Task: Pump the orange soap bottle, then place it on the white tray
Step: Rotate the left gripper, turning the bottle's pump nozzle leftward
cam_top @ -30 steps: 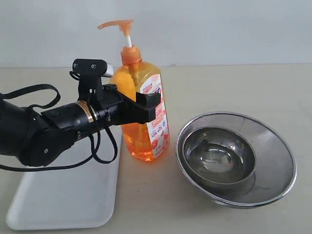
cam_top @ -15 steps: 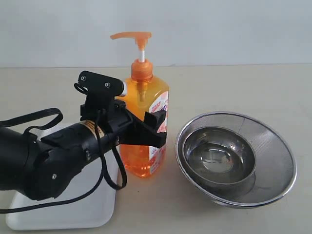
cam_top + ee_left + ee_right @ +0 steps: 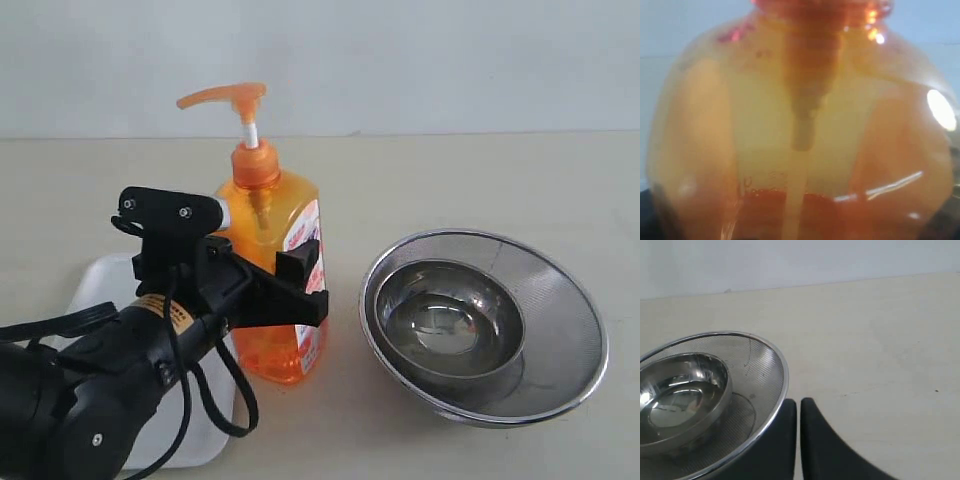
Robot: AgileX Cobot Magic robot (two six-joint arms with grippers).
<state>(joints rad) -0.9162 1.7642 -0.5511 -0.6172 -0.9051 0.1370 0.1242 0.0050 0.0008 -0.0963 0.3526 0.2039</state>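
Observation:
The orange soap bottle stands nearly upright with its orange pump head raised on the white stem. My left gripper is shut on the bottle's body, one black finger lying across the label. In the left wrist view the bottle fills the picture and the fingers are hidden. The bottle's base sits beside the right edge of the white tray, much of which my left arm covers. My right gripper is shut, empty, well above the table beside the mesh bowl.
A round steel mesh bowl with a smaller steel bowl inside it stands right of the bottle. In the right wrist view the mesh bowl's rim touches or nearly touches my right fingers. Bare beige table lies behind.
My left gripper has carried the bottle nearer and to the left, toward the tray's right edge. The pump nozzle has swung with it. The bowls have not moved.

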